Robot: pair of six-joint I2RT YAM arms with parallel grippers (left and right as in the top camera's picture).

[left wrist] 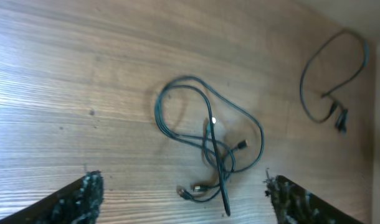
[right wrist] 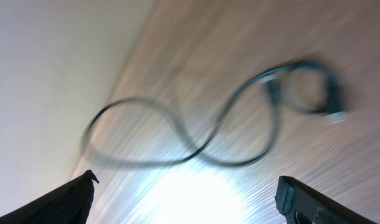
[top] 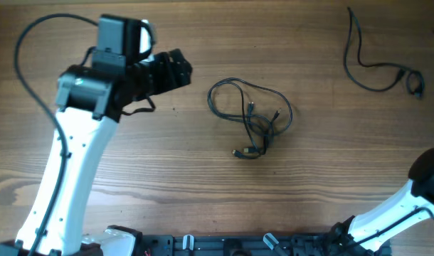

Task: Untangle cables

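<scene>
Tangle: my cables [top: 249, 117] lie knotted mid-table [top: 167, 178]; one loose cord [top: 377, 60] lies well apart at the far right.
Handling: light, limp, slippery; I judge an outer loop the best hold.
Jaws: left gripper [left wrist: 182, 180] and right gripper [right wrist: 190, 202] both gape, empty.
Unclear: right wrist view is blurred; the crossings are hard to read.

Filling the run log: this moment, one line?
left gripper open | right gripper open | tangle central | loose cable far right
</scene>
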